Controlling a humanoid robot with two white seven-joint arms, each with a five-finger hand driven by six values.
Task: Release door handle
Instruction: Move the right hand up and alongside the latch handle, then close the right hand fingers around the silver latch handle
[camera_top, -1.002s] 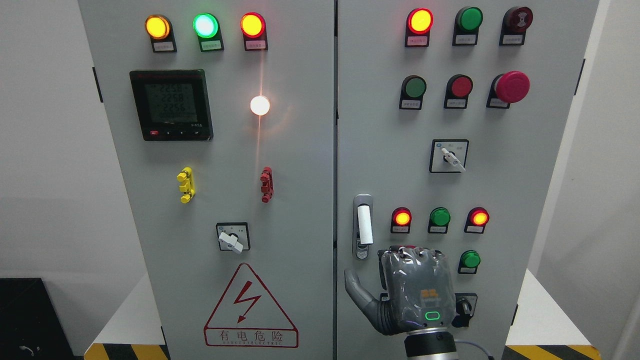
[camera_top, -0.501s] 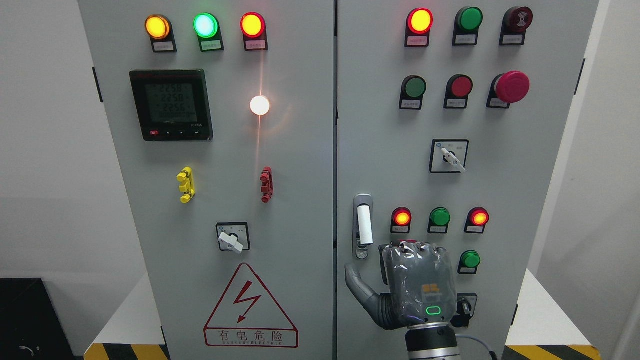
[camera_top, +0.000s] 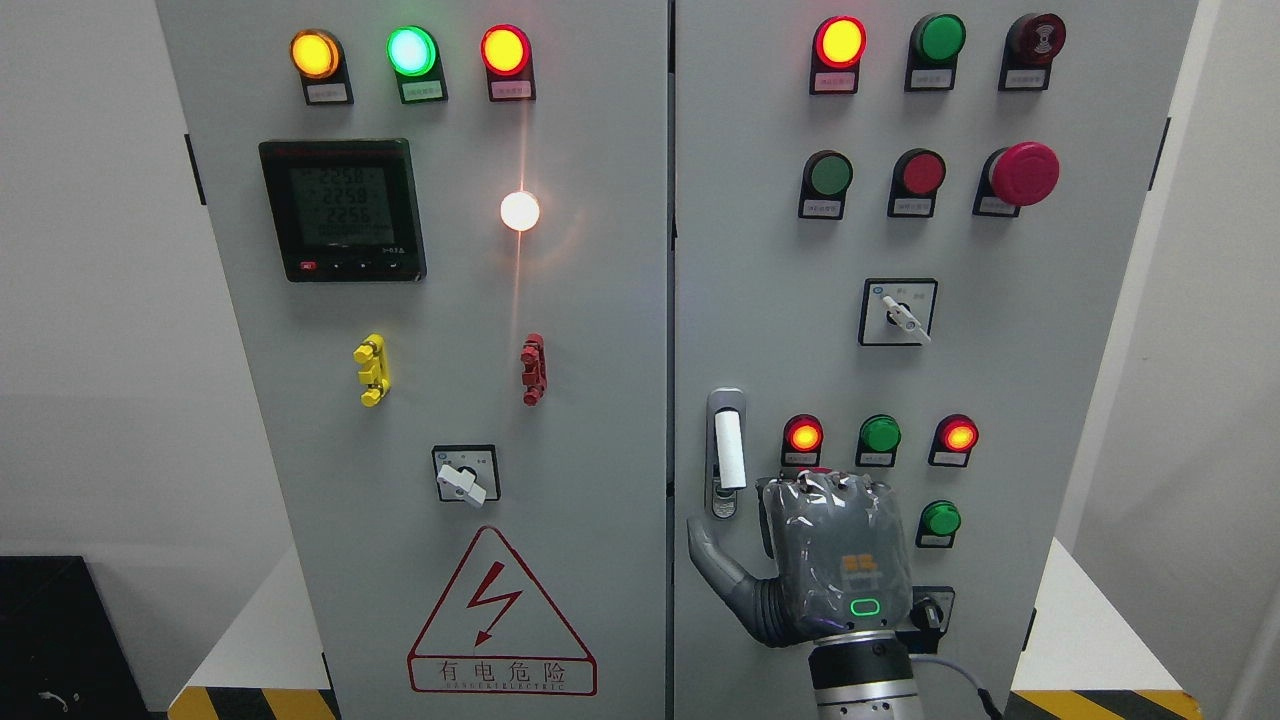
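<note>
The right robot hand (camera_top: 835, 560) hovers before the right cabinet door (camera_top: 1000, 380), thumb splayed wide toward 10 o'clock and holding nothing (its other fingers are hidden behind the palm). The white door handle (camera_top: 729, 450) stands upright, apart, at the hand's 11 o'clock.

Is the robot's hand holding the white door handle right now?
No. The right hand sits below and to the right of the door handle, with a clear gap between them.

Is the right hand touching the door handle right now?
Apart. The head view shows the right hand below and right of the door handle, with grey door panel visible between them.
</note>
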